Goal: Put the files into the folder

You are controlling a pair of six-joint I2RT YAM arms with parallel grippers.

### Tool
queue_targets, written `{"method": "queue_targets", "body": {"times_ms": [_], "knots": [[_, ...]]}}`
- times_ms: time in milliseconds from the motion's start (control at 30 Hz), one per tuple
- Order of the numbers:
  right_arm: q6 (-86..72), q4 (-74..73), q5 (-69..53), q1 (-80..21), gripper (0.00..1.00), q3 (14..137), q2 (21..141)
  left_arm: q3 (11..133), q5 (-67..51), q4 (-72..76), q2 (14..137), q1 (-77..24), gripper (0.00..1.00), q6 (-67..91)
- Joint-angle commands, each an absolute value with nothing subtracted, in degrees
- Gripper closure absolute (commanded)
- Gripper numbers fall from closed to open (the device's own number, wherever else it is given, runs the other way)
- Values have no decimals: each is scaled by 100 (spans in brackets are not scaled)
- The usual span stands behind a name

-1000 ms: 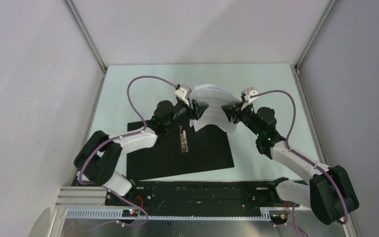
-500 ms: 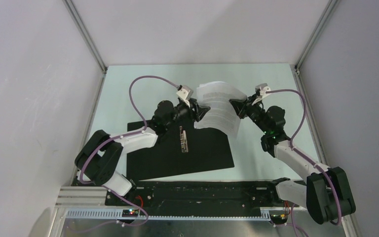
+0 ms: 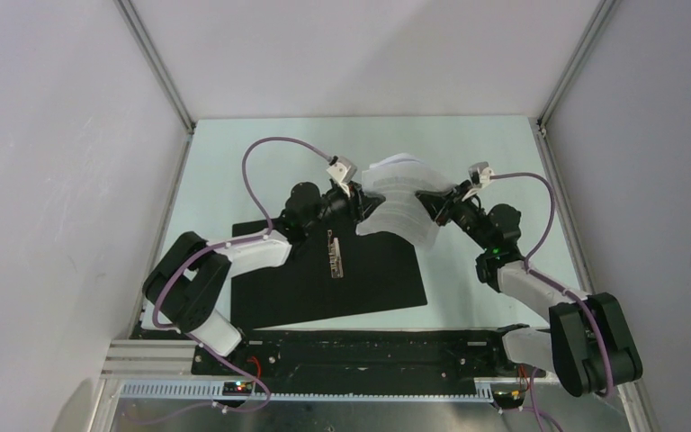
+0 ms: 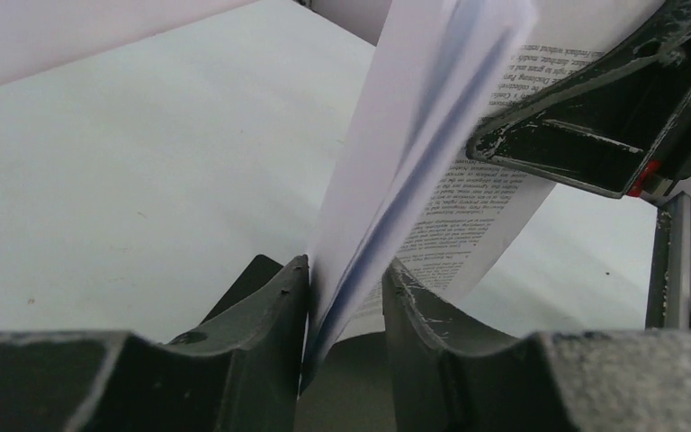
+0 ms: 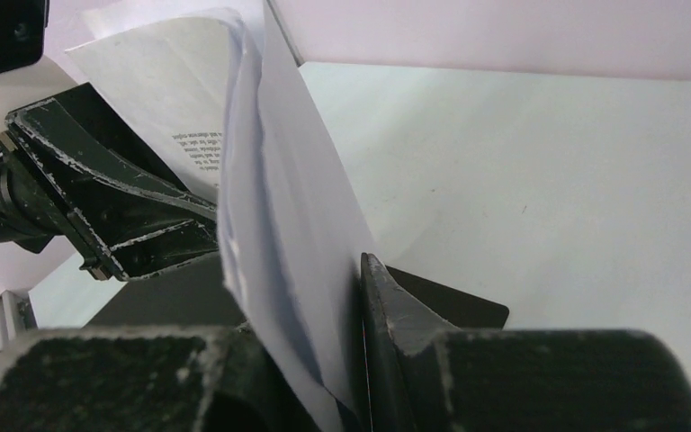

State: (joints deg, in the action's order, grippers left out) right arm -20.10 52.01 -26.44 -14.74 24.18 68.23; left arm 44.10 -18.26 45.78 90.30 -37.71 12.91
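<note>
Paper sheets, thin, white, black-printed (image 3: 400, 202), arch over the far edge of the flat open black folder (image 3: 324, 283), left edge loose between the closing left jaws, right edge pinched in the right jaws; light and floppy, probably best gripped at both edges.

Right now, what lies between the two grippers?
The files, bowed, span that gap; right gripper clamps one side, left gripper is still closing on the other. Top external view shows it.

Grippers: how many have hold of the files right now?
1. The left gripper is still closing on the files at their left edge, the right gripper pinches them at their right edge, holding them bowed over the far part of the open folder. None hidden.
</note>
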Motion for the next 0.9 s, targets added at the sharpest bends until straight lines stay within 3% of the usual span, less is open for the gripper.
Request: {"method": "queue_targets", "body": {"times_ms": [0, 167, 333, 433, 500, 567, 633, 867], "knots": [[-2277, 6000, -2796, -1346, 80, 2374, 6957, 4709, -1959, 4877, 9087, -3812, 61, 1367], [-2427, 6324, -2814, -1241, 82, 2207, 7026, 4681, -1924, 4930, 9111, -3812, 66, 1397], [-2630, 6611, -2855, -1160, 92, 2165, 7098, 4690, -1911, 4926, 9121, -3809, 73, 1443], [-2766, 6327, -2892, -1142, 99, 2385, 6932, 4741, -1936, 4857, 9045, -3813, 84, 1549], [-2790, 5801, -2940, -1127, 100, 2621, 6684, 4867, -1937, 4493, 8845, -3814, 96, 1597], [-2838, 5228, -3031, -1098, 99, 2869, 6407, 5026, -1965, 3948, 8575, -3811, 99, 1666], [-3055, 4828, -3240, -1009, 93, 3055, 6193, 5147, -2139, 3545, 8309, -3810, 100, 1891], [-4299, 4692, -4300, -470, 54, 3319, 5825, 5994, -3065, 1878, 7210, -3784, 100, 2282]]}}
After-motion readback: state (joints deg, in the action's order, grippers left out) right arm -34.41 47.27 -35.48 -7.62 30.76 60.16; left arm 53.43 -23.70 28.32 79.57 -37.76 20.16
